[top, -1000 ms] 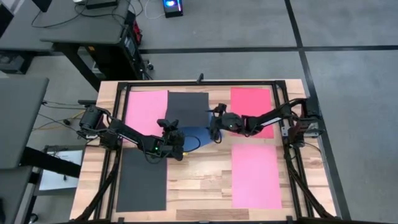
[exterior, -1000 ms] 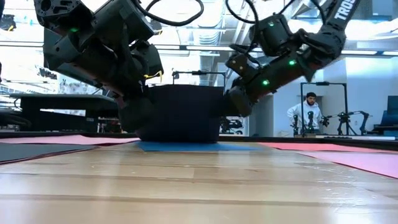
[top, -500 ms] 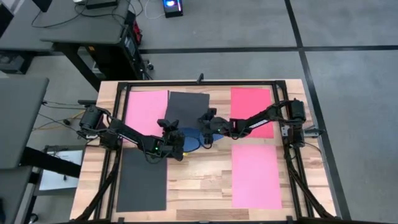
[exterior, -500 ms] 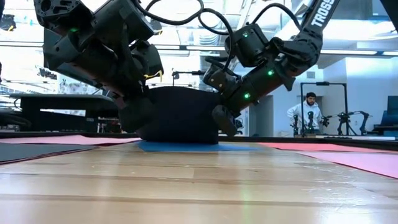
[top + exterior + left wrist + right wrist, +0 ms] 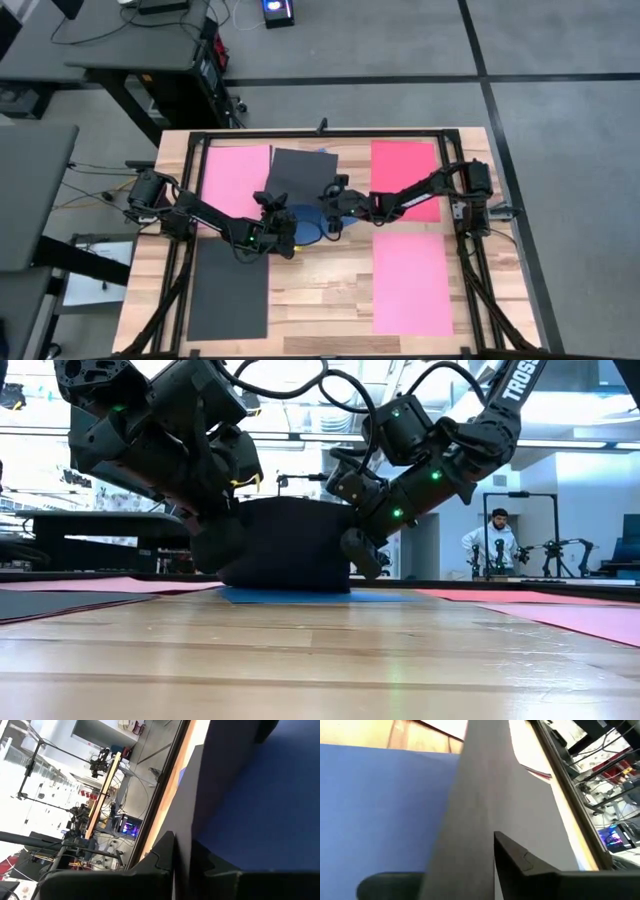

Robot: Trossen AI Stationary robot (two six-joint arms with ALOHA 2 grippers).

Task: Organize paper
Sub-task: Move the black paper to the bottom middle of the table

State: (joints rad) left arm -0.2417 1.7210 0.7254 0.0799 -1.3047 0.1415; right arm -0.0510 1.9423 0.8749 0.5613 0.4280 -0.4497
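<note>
Both arms meet at the middle of the tabletop [image 5: 330, 290], and it's the dark grey sheet [image 5: 300, 172] they're working, its near edge raised off the wood. The left hand [image 5: 282, 222] is clamped shut on that lifted edge, and the right hand [image 5: 335, 205] is pinched on the same edge from the 3 o'clock side. Under them lies the blue sheet [image 5: 312, 218], flat on the wood.

Progress? Early days, I'd say. Sheets are spread all over: a pink sheet [image 5: 235, 172] at 11 o'clock, partly under the grey one, a red sheet [image 5: 404, 165] at 1 o'clock, another pink one [image 5: 410, 283] at 4 o'clock, a second dark sheet [image 5: 228, 290] at 8 o'clock. No stack to be seen, so most of the sorting looks left to do.

The high view gives the layout but hides the lift. The low view shows the grey sheet [image 5: 290, 545] standing up like a wall over the blue [image 5: 310, 596], with a person [image 5: 490, 540] in the room behind. The right wrist view shows the grey sheet [image 5: 490, 805] running between the fingers [image 5: 535, 867], blue [image 5: 380, 805] beside it.
</note>
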